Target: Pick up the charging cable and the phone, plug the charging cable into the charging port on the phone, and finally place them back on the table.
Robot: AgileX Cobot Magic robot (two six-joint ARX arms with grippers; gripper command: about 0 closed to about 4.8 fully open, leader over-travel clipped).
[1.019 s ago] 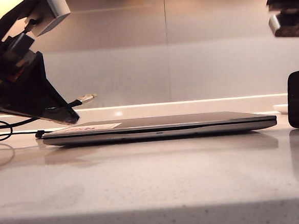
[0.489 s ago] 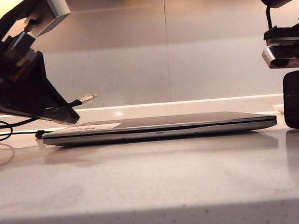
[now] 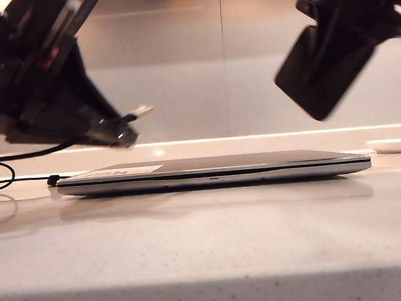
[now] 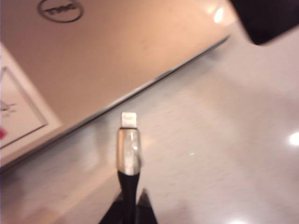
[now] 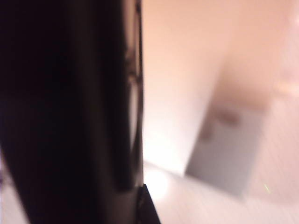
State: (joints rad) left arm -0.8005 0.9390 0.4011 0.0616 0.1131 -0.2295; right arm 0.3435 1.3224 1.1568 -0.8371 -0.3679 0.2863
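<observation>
Currently both hands are raised above the counter (image 3: 207, 246), one at each side of the ext. view. Left hand (image 3: 113, 132): closed on the charging cable (image 4: 128, 149), gripping the black collar just behind the silvery plug; the plug tip projects past the fingers and points toward the centre of the ext. view, tilted slightly upward. From the hand the black cord drops to the counter and lies in a loop near the left edge of that view. In the left wrist view the plug hangs over bare counter, just beside the front edge of the closed silver laptop (image 3: 216, 171) (round logo on the lid, white-and-red sticker at one corner). Right hand (image 5: 140, 200): clamped on the phone (image 3: 325, 69), which is held clear of the counter, high at the right and tilted so its lower end points down toward the centre. Phone and plug are well apart, w/ the laptop lying flat on the counter between and below them. Right wrist view is heavily blurred; it shows only the phone's dark slab filling one side, edge-on, w/ one dark fingertip at its base. A small white dish (image 3: 391, 145) sits on the counter at the far right, behind the laptop's end.
</observation>
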